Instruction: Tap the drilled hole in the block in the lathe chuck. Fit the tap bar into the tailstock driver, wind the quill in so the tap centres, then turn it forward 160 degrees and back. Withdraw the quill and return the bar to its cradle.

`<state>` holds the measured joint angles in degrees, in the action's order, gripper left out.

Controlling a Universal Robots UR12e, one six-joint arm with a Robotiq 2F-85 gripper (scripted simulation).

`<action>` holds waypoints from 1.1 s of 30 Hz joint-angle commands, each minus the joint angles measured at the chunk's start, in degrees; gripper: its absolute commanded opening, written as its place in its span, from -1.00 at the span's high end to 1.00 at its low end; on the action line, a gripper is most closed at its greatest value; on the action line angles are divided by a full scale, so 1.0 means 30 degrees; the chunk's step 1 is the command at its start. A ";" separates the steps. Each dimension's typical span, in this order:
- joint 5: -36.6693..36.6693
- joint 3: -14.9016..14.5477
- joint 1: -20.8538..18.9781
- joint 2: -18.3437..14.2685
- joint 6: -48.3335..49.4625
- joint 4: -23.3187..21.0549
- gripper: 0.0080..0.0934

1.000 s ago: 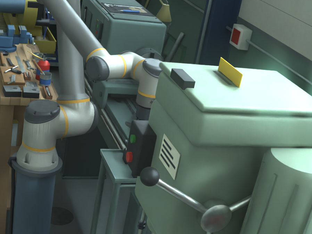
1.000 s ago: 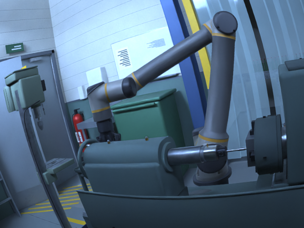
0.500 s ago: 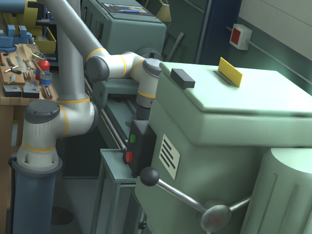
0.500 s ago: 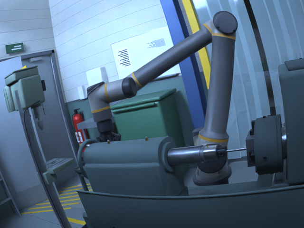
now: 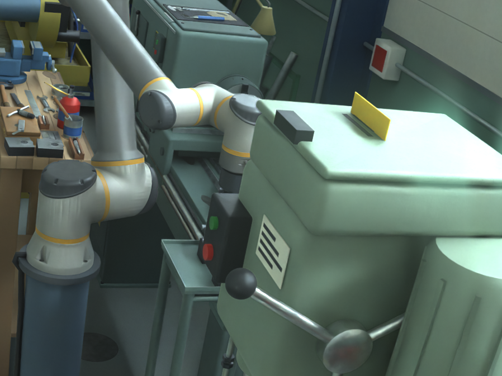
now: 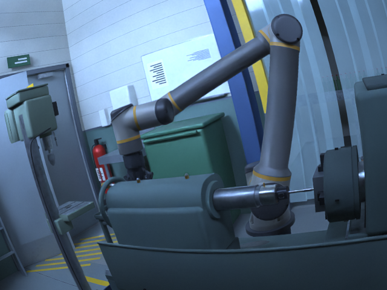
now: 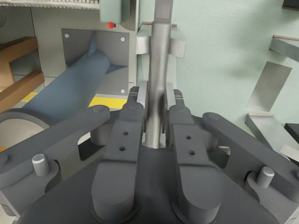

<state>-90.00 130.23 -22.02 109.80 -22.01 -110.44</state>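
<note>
At the rear of the tailstock (image 6: 162, 206), my gripper (image 7: 156, 93) is closed on the steel tap bar (image 7: 157, 73), one finger pad on each side of its shaft. The bar lies across a grey cradle block (image 7: 160, 42), and its squared end (image 7: 163, 3) points away from me. On the lathe, the quill (image 6: 247, 196) sticks out of the tailstock with the thin tap (image 6: 300, 189) at its nose, whose tip reaches the block in the chuck (image 6: 339, 184). In the side camera my gripper is hidden behind the drill press head (image 5: 368, 209).
Behind the lathe stand a green cabinet (image 6: 187, 146) and a red fire extinguisher (image 6: 100, 165). A drill press (image 6: 31, 115) stands to the left. The workbench (image 5: 33, 121) holds hand tools. Grey plates (image 7: 268, 86) lie on the pale green surface to the right of the bar.
</note>
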 commanded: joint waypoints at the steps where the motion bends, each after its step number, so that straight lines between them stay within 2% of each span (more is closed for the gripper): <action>1: 0.0001 -0.0014 0.0000 0.0000 0.0000 -0.0010 0.91; 3: 0.0001 -0.0013 0.0001 0.0000 0.0000 -0.0011 1.00; 14: 0.0001 -0.0097 0.0001 0.0042 0.0000 0.0108 1.00; 33: 0.0000 -0.0799 0.0000 0.0367 0.0000 0.1127 1.00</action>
<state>-90.00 127.88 -22.01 110.90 -22.01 -107.01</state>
